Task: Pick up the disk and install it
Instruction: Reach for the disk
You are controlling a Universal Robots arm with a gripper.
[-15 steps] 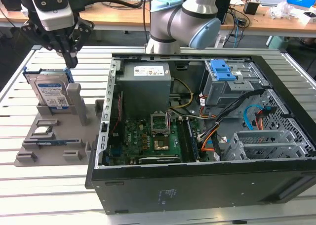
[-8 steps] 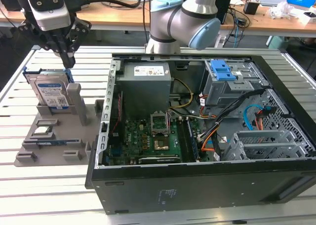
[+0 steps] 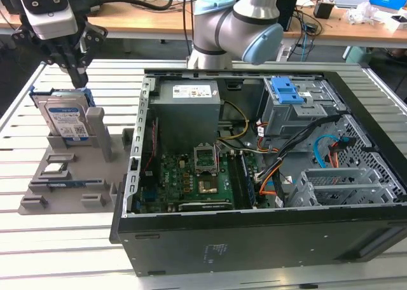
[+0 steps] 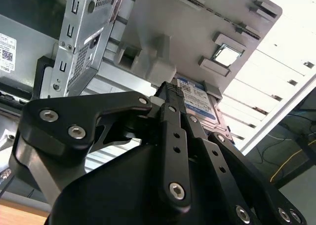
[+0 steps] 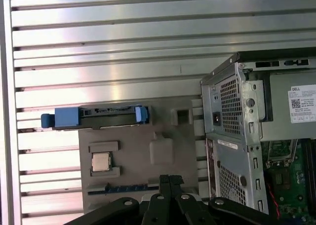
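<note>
Your gripper (image 3: 81, 81) hangs above the grey holder plate (image 3: 67, 200) with its fingers drawn together and nothing between them. Its upper body is cut off at the edge of the exterior view. The disk (image 3: 63, 118) stands on edge in a slot of that plate, its lower part hidden behind the plate's ridge. The fingertips sit close over its top corner, but you cannot tell whether they touch it. In the first wrist view you see the disk (image 5: 108, 112) edge-on, label out of sight. In the second wrist view the gripper's black linkage covers much of it (image 4: 200, 104). A processor chip (image 5: 100, 162) also lies on the plate, and the open computer case (image 3: 254, 239) stands just beside it.
</note>
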